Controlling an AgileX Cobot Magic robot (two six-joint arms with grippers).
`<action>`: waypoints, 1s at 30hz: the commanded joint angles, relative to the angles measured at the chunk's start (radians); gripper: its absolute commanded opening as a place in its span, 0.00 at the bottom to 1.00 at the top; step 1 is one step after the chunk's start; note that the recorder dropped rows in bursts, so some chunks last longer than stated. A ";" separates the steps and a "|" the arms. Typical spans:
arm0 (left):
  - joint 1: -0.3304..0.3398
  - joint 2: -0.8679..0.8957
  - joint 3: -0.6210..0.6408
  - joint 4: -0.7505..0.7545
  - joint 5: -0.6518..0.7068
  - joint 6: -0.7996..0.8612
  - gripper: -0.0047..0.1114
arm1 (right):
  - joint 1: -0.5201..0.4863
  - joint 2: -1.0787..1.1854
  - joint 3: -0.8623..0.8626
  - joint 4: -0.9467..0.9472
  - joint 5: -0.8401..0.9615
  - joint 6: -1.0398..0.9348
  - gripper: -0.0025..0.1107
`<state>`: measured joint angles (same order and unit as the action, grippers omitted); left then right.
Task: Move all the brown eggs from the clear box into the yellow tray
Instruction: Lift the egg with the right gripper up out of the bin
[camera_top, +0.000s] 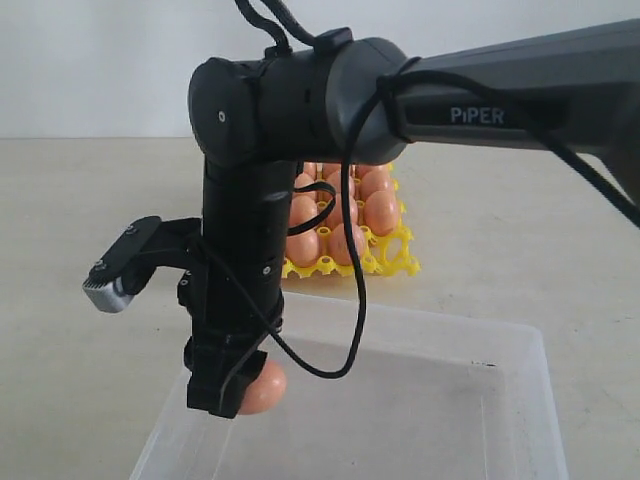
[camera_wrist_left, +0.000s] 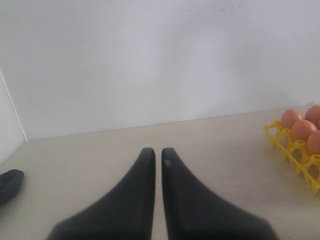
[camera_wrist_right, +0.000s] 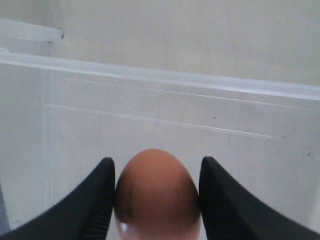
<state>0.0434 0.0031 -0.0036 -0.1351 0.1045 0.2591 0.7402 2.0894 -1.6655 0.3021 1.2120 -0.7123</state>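
Right wrist view, nearest first: the right gripper (camera_wrist_right: 157, 161) has its two black fingers (camera_wrist_right: 97, 202) pressed against either side of a brown egg (camera_wrist_right: 157, 197), the jaws standing about an egg's width apart and gripping it by its flanks, the rounded end pointing away from the camera. Behind the egg lies the pale, scuffed floor of the clear box (camera_wrist_right: 175, 77), then its translucent rim, then bare table (camera_wrist_right: 200, 35) beyond. The exterior view shows the same hold from the side – the right gripper (camera_top: 232, 392) points straight down from a dark arm (camera_top: 290, 100) that reaches in from the right, a black cable (camera_top: 355, 290) looping beside it and the wrist camera (camera_top: 122, 268) jutting out to the left. The brown egg (camera_top: 268, 388) sits between the fingertips inside the outline of the clear box (camera_top: 460, 335), close to its left side; whether it touches the floor cannot be told. Farther back on the table (camera_top: 90, 200), just behind the box, stands the yellow tray (camera_top: 397, 262) with other brown eggs (camera_top: 380, 212) seated in its cups, partly hidden by the arm. From the left wrist camera, the left gripper (camera_wrist_left: 157, 152) holds nothing, its fingers almost together with only a thin slit between them. Past it is the table (camera_wrist_left: 100, 150), a dark object (camera_wrist_left: 10, 182) too cut off to name, the corner of the yellow tray (camera_wrist_left: 292, 150) with brown eggs (camera_wrist_left: 302, 129) – and last a white wall (camera_wrist_left: 150, 60).
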 joint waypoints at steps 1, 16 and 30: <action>-0.006 -0.003 0.004 -0.003 0.000 0.003 0.08 | -0.019 -0.053 0.001 0.118 0.009 -0.003 0.02; -0.006 -0.003 0.004 -0.003 -0.002 0.003 0.08 | -0.431 -0.173 0.295 0.838 0.009 -0.211 0.02; -0.006 -0.003 0.004 -0.003 -0.002 0.003 0.08 | -0.848 -0.365 0.819 1.429 0.009 -0.745 0.02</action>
<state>0.0434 0.0031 -0.0036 -0.1351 0.1045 0.2591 -0.0466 1.7728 -0.8924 1.6232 1.2119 -1.3565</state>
